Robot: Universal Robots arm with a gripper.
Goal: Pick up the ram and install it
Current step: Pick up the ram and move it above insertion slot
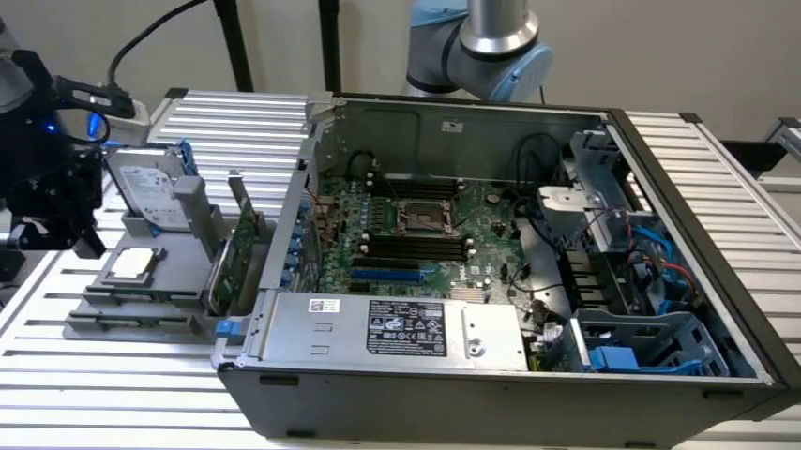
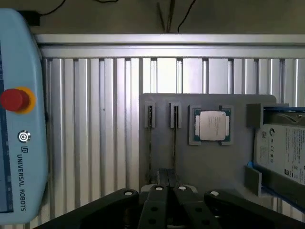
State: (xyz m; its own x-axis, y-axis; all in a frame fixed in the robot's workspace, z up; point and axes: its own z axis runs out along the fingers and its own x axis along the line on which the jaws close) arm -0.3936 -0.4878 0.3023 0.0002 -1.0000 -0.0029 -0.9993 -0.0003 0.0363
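Slatted bench [image 1: 126, 394], exterior view: grey fixture [image 1: 94, 323] at 9 o'clock of PC case [image 1: 501, 403]. Ram [image 2: 174, 143] stands edge-on in its slot, well clear of the gripper [image 2: 169, 191], whose opening we cannot tell. A skewed grip risks jamming the stick.

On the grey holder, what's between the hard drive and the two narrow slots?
Wrist view: the processor chip, flat in its recess, between the hard drive and the slots.

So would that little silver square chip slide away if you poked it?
Probably not. The chip lies flat in a raised frame on the grey tray, so a sideways poke would likely just bump the frame. Flat and square, it shouldn't roll. Its shiny metal top looks smooth, so it may be slippery to pinch.
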